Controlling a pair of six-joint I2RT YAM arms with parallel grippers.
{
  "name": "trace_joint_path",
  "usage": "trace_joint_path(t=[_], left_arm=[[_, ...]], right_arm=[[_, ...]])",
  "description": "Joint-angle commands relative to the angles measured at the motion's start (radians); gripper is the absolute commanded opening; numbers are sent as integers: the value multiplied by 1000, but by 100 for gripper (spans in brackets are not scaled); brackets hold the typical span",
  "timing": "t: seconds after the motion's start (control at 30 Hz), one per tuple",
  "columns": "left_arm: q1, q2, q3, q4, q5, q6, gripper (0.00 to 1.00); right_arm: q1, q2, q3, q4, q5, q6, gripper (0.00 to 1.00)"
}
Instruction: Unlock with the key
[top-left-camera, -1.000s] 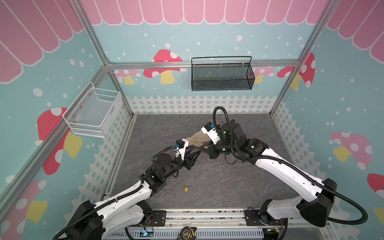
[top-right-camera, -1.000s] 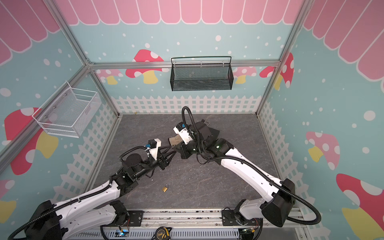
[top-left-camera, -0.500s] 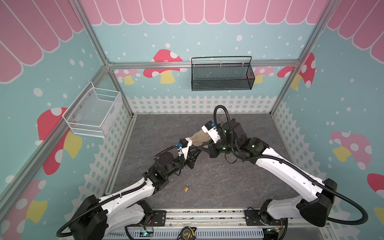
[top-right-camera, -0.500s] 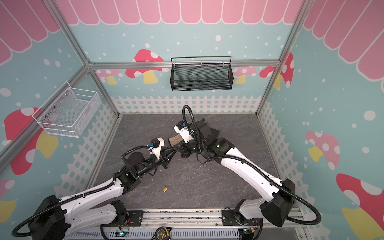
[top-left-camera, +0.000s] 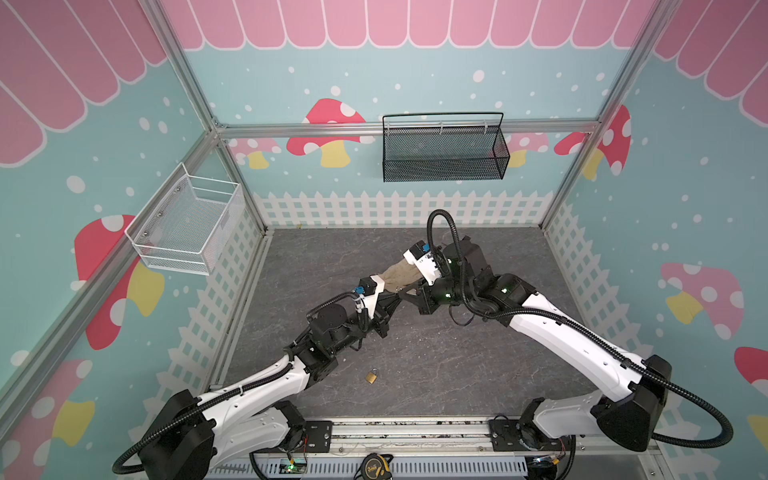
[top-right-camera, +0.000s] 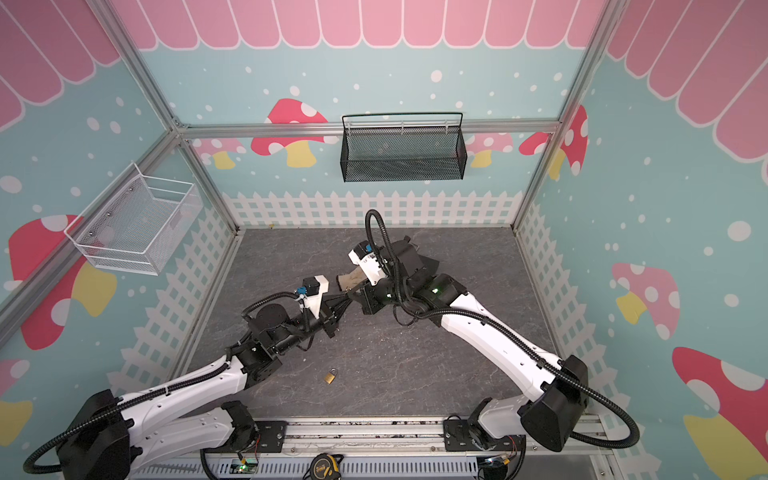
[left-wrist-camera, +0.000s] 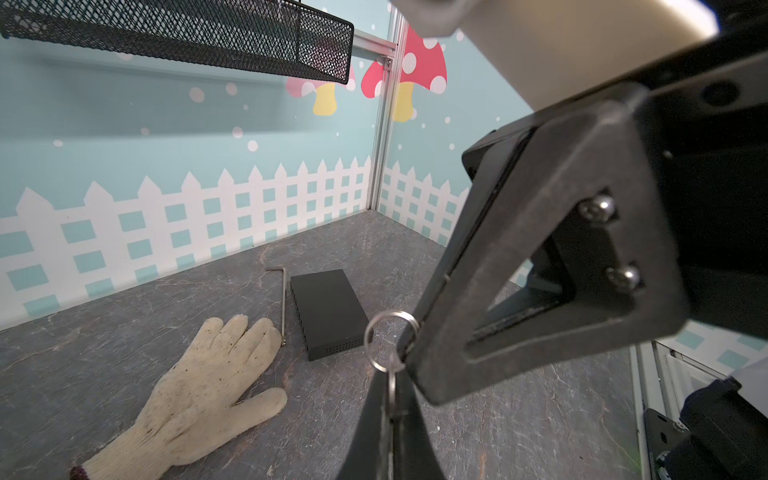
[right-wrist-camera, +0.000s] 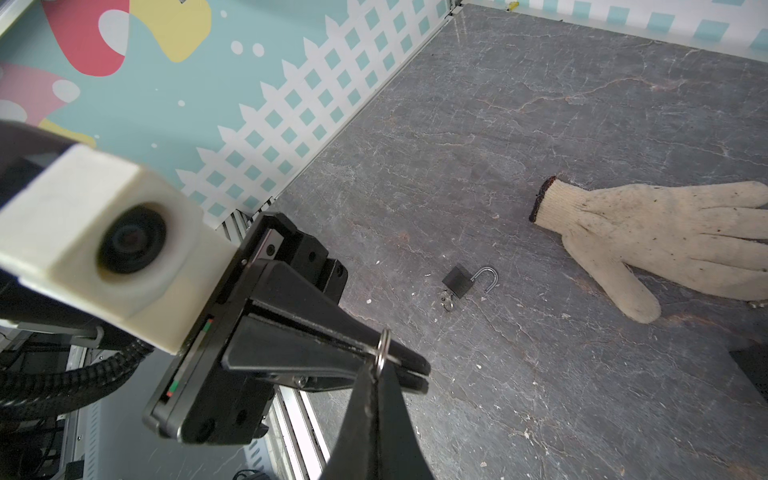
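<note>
Key ring (right-wrist-camera: 382, 347) hangs in mid-air over the grey mat (top-left-camera: 436, 365): the left gripper (right-wrist-camera: 411, 368), open a second ago, now has its jaws clamped on it while the right gripper (left-wrist-camera: 413, 349) stays pinched shut on the same ring, so this reads as a handover, with the unlocking not yet begun. Both wrist views show that double pinch, which is too small to make out in both top views; those instead place the brass padlock (top-left-camera: 372, 376) on the mat near its front edge, well apart from the grippers
</note>
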Motion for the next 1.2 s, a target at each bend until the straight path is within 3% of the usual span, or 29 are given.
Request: trace_joint_path(t=[0.0, 0.1, 0.27, 0.47, 0.77, 1.17], left_arm=[[-1, -10, 45, -57, 55, 46, 0], [3, -4, 66, -94, 88, 59, 0], [23, 6, 95, -135, 159, 59, 0], [49, 42, 188, -281, 285, 79, 0], [78, 79, 262, -346, 386, 65, 0], [80, 112, 303, -354, 434, 51, 0]], right_arm=[[-10, -16, 26, 17, -10, -5, 7], [-14, -24, 21, 25, -14, -6, 12], [-30, -48, 13, 32, -17, -24, 31], [-84, -74, -44, 125, -166, -76, 41], [-166, -130, -183, 291, -382, -89, 43], [-214, -105, -236, 363, -498, -91, 35]])
